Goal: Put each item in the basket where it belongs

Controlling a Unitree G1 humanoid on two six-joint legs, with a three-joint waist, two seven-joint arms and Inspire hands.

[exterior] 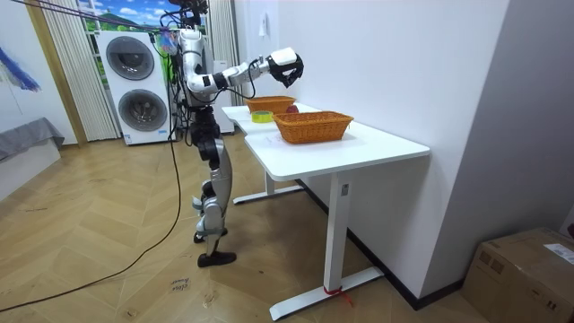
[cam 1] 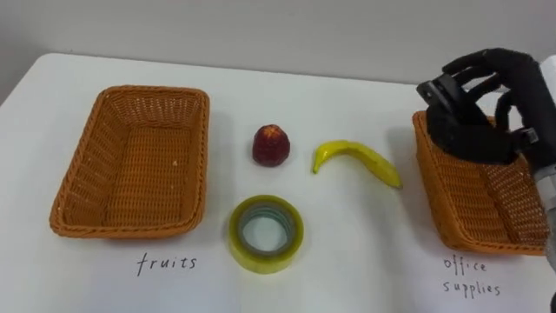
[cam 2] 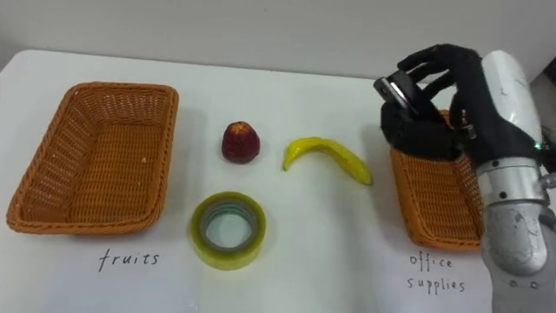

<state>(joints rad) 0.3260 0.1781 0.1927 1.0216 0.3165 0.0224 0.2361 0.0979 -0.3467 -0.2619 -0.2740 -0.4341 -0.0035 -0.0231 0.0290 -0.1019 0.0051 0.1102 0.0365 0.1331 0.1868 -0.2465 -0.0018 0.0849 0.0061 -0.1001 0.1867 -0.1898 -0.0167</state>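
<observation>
A red apple (cam 1: pixel 271 144) and a yellow banana (cam 1: pixel 356 159) lie in the middle of the white table, with a roll of yellow tape (cam 1: pixel 266 233) in front of them. The fruit basket (cam 1: pixel 156 90) on the left is empty. My right hand (cam 2: pixel 434 113) hovers over the left rim of the office supplies basket (cam 1: pixel 434 187) on the right. Its fingers are curled round a small dark object (cam 2: pixel 401 89) that I cannot make out. In the room view I stand at the table's long side with that right hand (exterior: pixel 287 65) raised.
Handwritten labels on the table (cam 1: pixel 365 261) mark each basket: one for fruits (cam 1: pixel 167 262) and one for office supplies (cam 1: pixel 472 276). The wall runs close behind the table. In the room view, two stacked washing machines (exterior: pixel 136 85) stand behind me.
</observation>
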